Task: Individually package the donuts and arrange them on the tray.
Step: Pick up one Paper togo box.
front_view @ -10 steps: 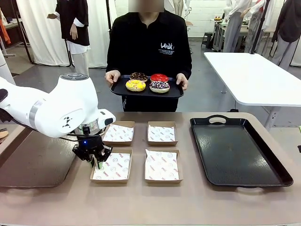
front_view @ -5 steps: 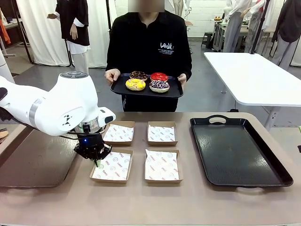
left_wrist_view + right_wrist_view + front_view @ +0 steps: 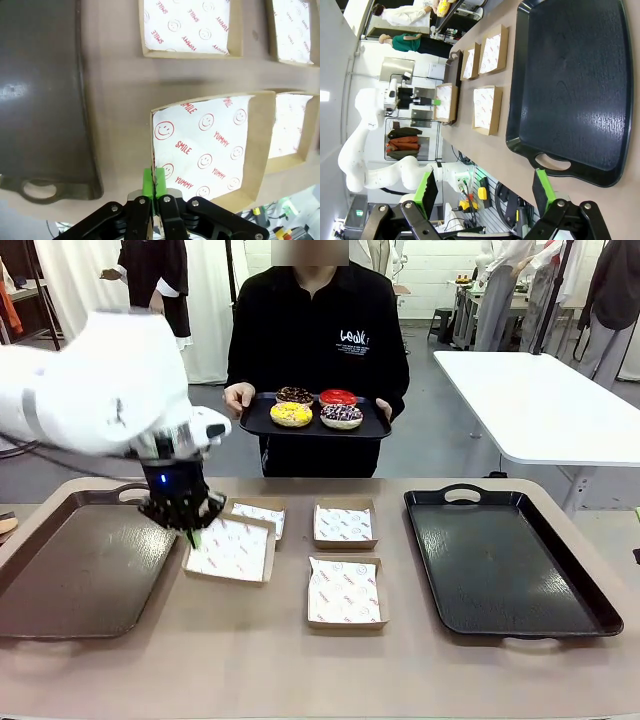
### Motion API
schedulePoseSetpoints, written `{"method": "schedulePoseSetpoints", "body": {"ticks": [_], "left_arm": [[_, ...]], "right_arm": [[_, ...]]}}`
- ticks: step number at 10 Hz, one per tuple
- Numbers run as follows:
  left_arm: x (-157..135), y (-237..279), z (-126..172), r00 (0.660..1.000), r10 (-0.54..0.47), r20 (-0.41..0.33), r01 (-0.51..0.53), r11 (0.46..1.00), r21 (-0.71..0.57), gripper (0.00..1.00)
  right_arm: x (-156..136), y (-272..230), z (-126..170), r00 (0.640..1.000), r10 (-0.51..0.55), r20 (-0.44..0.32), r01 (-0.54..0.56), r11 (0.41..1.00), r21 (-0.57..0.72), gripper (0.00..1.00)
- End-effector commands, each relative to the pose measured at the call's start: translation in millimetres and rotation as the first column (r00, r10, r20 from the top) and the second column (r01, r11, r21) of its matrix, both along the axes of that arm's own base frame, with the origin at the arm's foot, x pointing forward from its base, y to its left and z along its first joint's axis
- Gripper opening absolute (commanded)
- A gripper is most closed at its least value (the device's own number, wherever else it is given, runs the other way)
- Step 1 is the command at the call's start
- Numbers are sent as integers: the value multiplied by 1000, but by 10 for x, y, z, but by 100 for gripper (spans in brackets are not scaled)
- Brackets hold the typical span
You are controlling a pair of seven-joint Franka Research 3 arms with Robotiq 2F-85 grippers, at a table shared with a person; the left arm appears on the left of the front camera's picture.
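Observation:
Across the table, a person holds a small black serving tray (image 3: pixel 372 428) with the donuts on it: yellow-glazed (image 3: pixel 291 414), red (image 3: pixel 337 397), dark chocolate (image 3: pixel 294 395) and sprinkled (image 3: pixel 341 416). My left gripper (image 3: pixel 190 531) (image 3: pixel 154 181) is shut on the left edge of a paper-lined cardboard box (image 3: pixel 232 551) (image 3: pixel 210 145) and holds it tilted above the table. To the right, a large black tray (image 3: pixel 430 570) (image 3: pixel 570 85) lies bare. In the right wrist view my right gripper (image 3: pixel 485 190) stands open with nothing between its green pads, back from that tray's handle.
Three more lined boxes rest on the table: back left (image 3: pixel 262 512), partly behind the lifted one, back middle (image 3: pixel 344 523) and front middle (image 3: pixel 344 591). A dark tray (image 3: pixel 70 575) (image 3: pixel 40 75) lies at the left. A white table (image 3: pixel 540 405) stands behind on the right.
My left gripper closed on the front-left box's edge, then lifted it up and back. The person holds the donut tray in about the same place.

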State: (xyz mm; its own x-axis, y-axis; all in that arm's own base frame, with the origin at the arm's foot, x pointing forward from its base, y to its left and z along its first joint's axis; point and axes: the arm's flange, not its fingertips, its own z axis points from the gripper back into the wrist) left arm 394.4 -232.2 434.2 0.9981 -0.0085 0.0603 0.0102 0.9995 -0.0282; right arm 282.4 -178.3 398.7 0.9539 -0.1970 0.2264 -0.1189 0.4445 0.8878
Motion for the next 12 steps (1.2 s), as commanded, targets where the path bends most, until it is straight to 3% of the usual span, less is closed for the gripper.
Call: {"method": "schedulePoseSetpoints", "body": {"ticks": [1, 4, 7, 9, 10, 12], "left_arm": [[287, 46, 282, 1000, -24, -2, 24, 1000, 0, 0], [857, -38, 496, 997, -67, -43, 69, 996, 49, 0], [1281, -119, 509, 994, -108, -27, 108, 994, 23, 0], [1339, -73, 481, 996, -88, -8, 88, 996, -1, 0], [1209, -66, 414, 998, -53, 15, 54, 998, -37, 0], [1341, -108, 451, 996, -88, -17, 88, 996, 0, 0]], "right_arm": [[2, -1, -13, 1000, -2, 4, 2, 1000, 6, 100], [2, -1, -13, 1000, -2, 4, 2, 1000, 6, 100], [2, -1, -13, 1000, -2, 4, 2, 1000, 6, 100], [2, -1, -13, 1000, -2, 4, 2, 1000, 6, 100], [2, -1, -13, 1000, -2, 4, 2, 1000, 6, 100], [2, -1, -13, 1000, -2, 4, 2, 1000, 6, 100]]}}
